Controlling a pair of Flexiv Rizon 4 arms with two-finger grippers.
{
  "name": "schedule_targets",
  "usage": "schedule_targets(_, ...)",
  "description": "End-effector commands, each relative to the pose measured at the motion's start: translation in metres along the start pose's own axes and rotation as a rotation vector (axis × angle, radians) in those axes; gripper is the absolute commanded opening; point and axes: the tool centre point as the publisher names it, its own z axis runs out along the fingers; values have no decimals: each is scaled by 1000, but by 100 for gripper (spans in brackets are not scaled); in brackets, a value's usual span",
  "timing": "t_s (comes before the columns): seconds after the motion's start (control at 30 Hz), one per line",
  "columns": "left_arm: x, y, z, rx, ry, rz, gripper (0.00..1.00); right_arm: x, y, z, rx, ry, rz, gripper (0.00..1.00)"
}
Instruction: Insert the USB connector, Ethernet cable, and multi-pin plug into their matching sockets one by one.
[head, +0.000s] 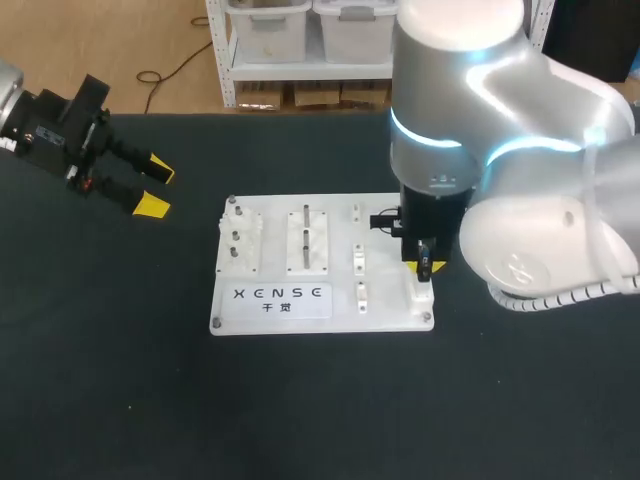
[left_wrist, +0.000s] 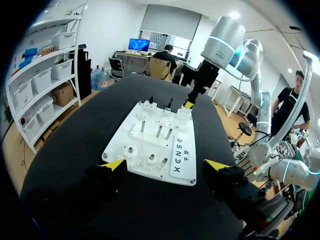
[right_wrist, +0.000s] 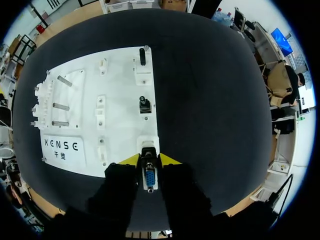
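Multi-pin plug (right_wrist: 149, 176) sat pinched between the yellow fingertips of the right gripper (right_wrist: 149, 160), right at the socket block (right_wrist: 148, 144) on a corner of the white board (right_wrist: 120, 100). The left gripper (head: 156, 187) hung spread wide, well apart from the board.

Our right arm (head: 500, 180) hides the white board's (head: 335, 250) far right corner in the head view. From the right wrist, the multi-pin plug (right_wrist: 149, 177) covers its socket; we cannot tell how deep it sits.
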Motion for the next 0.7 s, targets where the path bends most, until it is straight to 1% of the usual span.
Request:
schedule_targets(0.03, 1, 0, 0, -1, -1, 2, 100, -3, -2, 16, -19, -37, 9, 100)
schedule_targets(0.2, 1, 0, 0, -1, -1, 2, 100, -15, -1, -7, -43, -86, 20, 100)
schedule_targets(0.37, 1, 0, 0, -1, -1, 2, 100, -24, 0, -22, -49, -129, 23, 100)
schedule_targets(0.4, 1, 0, 0, -1, -1, 2, 100, -27, 1, -28, -39, -176, 27, 100)
schedule_targets(0.43, 1, 0, 0, -1, -1, 2, 100, -29, 2, -31, -26, -187, 14, 100)
schedule_targets(0.7, 1, 0, 0, -1, -1, 2, 100, -29, 2, -31, -26, -187, 14, 100)
